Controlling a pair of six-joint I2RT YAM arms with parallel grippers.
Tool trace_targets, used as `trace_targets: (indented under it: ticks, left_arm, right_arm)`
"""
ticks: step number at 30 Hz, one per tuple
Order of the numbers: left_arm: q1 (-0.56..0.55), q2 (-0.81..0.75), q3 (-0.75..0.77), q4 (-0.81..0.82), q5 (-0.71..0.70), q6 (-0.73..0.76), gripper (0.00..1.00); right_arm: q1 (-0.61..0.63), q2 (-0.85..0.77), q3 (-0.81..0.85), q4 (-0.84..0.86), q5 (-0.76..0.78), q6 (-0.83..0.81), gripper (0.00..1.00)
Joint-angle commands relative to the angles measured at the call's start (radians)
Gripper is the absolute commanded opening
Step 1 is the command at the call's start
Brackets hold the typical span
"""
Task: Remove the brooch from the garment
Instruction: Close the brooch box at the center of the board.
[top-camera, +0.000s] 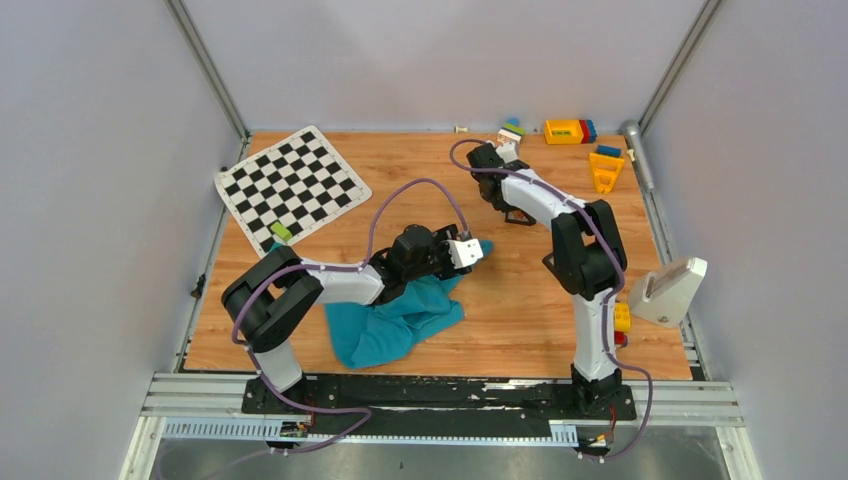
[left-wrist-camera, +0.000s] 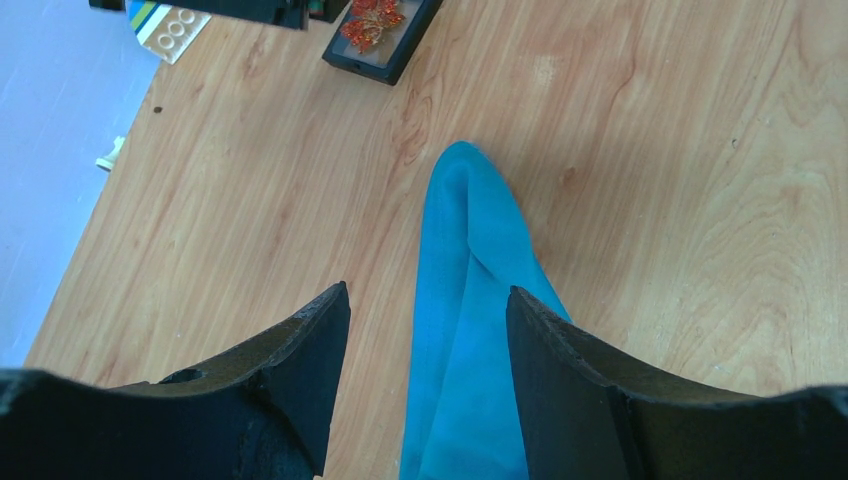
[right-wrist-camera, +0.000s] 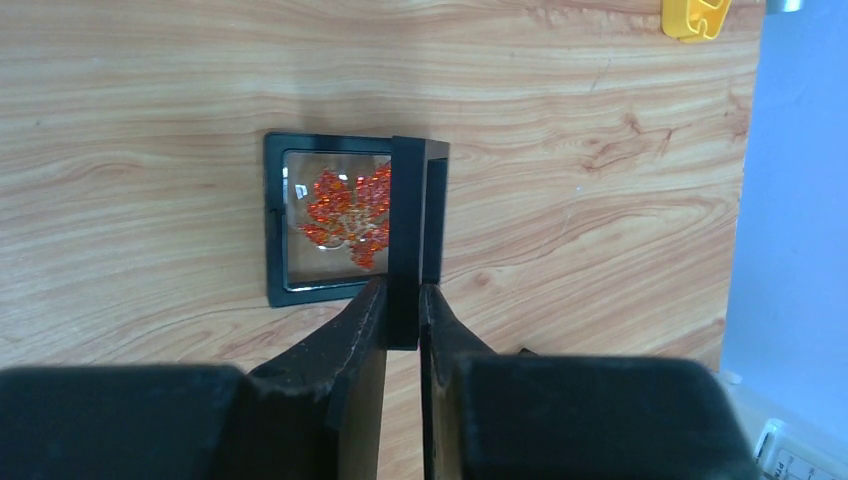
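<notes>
Right gripper (right-wrist-camera: 403, 300): jaws nearly closed, pinching a thin black lid (right-wrist-camera: 405, 200) that stands on edge along the right side of a shallow black box (right-wrist-camera: 275, 225). Both fingers (right-wrist-camera: 350, 340) press flat against the lid's faces, with only the lid's thickness between them.

Brooch (right-wrist-camera: 345, 215): a red-orange leaf-shaped piece, lying inside the box behind a clear pane. The box rests flat on the wooden table (right-wrist-camera: 150, 80). The brooch is not on the garment; the overhead view places the box toward the far middle of the table, apart from the cloth.

Left gripper (left-wrist-camera: 430, 300): jaws stand wide open and grip nothing. A folded tongue of the teal garment (left-wrist-camera: 470, 230) runs between the two fingers and on ahead of them. The right-hand finger (left-wrist-camera: 560, 380) overlaps the cloth's edge in the wrist view; whether it touches the cloth cannot be told.

Garment: crumpled on the table in front of the left arm, its narrow end pointing toward the box. The box and brooch also show at the top edge of the left wrist view, beyond the tip of the cloth.

Checkered mat (top-camera: 292, 183): at the far left corner, well apart from both grippers.
</notes>
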Motion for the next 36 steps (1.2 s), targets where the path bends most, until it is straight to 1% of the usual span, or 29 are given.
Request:
trace_targets:
  ticks: [1, 3, 5, 7, 9, 14, 17, 23, 26, 28, 29, 31, 33, 36]
  left_arm:
    - [0.003, 0.007, 0.035, 0.008, 0.015, -0.031, 0.66]
    - [0.003, 0.008, 0.036, 0.006, 0.016, -0.031, 0.66]
    - [0.003, 0.010, 0.037, 0.005, 0.018, -0.031, 0.66]
    - [0.003, 0.012, 0.039, 0.004, 0.020, -0.031, 0.66]
    - [0.003, 0.014, 0.040, 0.002, 0.021, -0.031, 0.66]
    - [0.003, 0.013, 0.041, -0.002, 0.025, -0.031, 0.66]
    - [0.003, 0.015, 0.042, -0.004, 0.027, -0.030, 0.66]
    - [0.004, 0.017, 0.046, -0.003, 0.019, -0.052, 0.67]
    - [0.016, 0.005, 0.039, 0.020, 0.029, -0.084, 0.67]
    - [0.021, 0.000, 0.037, 0.023, 0.035, -0.092, 0.67]
    - [0.022, -0.003, 0.037, 0.025, 0.037, -0.093, 0.67]
    - [0.023, -0.003, 0.036, 0.025, 0.040, -0.093, 0.67]
    - [0.023, -0.001, 0.037, 0.021, 0.043, -0.093, 0.67]
    - [0.023, 0.002, 0.040, 0.017, 0.047, -0.092, 0.67]
  right_arm:
    - [0.026, 0.084, 0.040, 0.001, -0.031, -0.038, 0.16]
    - [0.036, 0.099, 0.051, -0.002, -0.027, -0.041, 0.24]
    - [0.045, 0.104, 0.055, -0.001, -0.024, -0.043, 0.38]
    - [0.052, 0.101, 0.061, -0.001, -0.028, -0.043, 0.46]
    - [0.058, 0.092, 0.064, -0.002, -0.037, -0.042, 0.48]
    - [0.059, 0.038, 0.047, 0.012, -0.064, -0.040, 0.50]
    - [0.058, 0.001, 0.033, 0.019, -0.071, -0.042, 0.54]
    - [0.053, -0.086, -0.002, 0.049, -0.189, -0.038, 0.60]
    - [0.033, -0.134, -0.027, 0.076, -0.280, -0.018, 0.58]
    - [0.005, -0.170, -0.048, 0.103, -0.338, 0.005, 0.51]
    - [-0.010, -0.182, -0.056, 0.114, -0.370, 0.019, 0.44]
    - [-0.044, -0.202, -0.082, 0.138, -0.442, 0.043, 0.35]
    - [-0.074, -0.213, -0.098, 0.155, -0.496, 0.064, 0.29]
    - [-0.112, -0.215, -0.116, 0.169, -0.552, 0.083, 0.27]
